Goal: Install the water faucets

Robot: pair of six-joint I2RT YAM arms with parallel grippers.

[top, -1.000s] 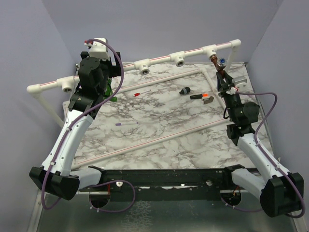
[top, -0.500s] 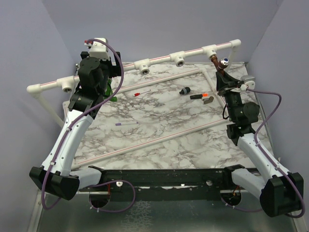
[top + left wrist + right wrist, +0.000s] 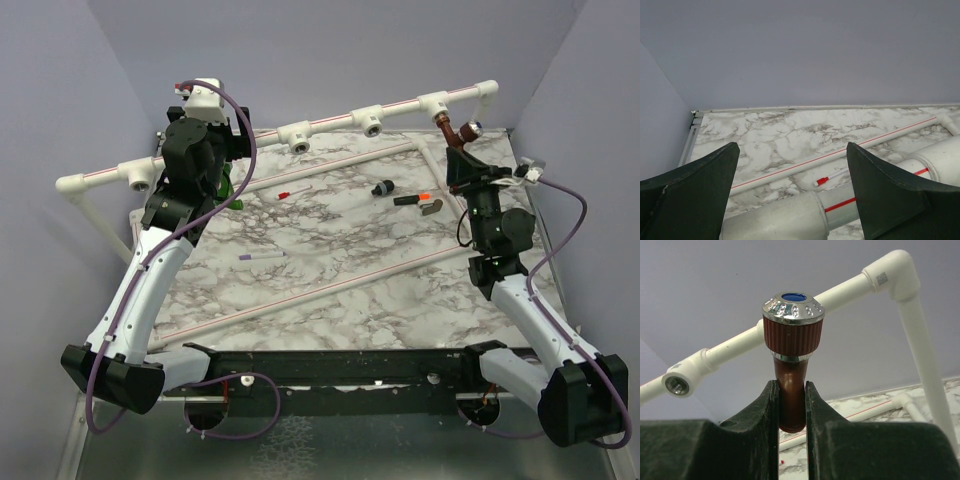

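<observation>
The reddish-brown water faucet [image 3: 791, 400] stands upright between my right fingers, its ribbed knob with silvery top [image 3: 793, 315] above them. In the top view this faucet [image 3: 450, 130] sits just below the rightmost T-fitting [image 3: 437, 104] of the white pipe rail, with my right gripper [image 3: 459, 152] shut on its stem. The green water faucet [image 3: 226, 186] shows under the left arm's wrist, partly hidden. My left gripper [image 3: 792, 147] is open, its jaws empty, with the rail pipe [image 3: 790, 215] running crosswise past them; from above, the left gripper [image 3: 225, 150] hangs at the rail's left part.
Open T-fittings [image 3: 300, 135] [image 3: 372, 122] face forward along the rail. On the marble board lie two thin pipes [image 3: 330, 168], a red-capped stick [image 3: 295, 190], a purple-capped stick [image 3: 262, 256], and small black and orange parts [image 3: 400, 195]. An elbow [image 3: 895, 275] ends the rail at right.
My right wrist has rolled clockwise with the brown faucet in its grip, swinging the knob to the right. The left arm has not moved.
</observation>
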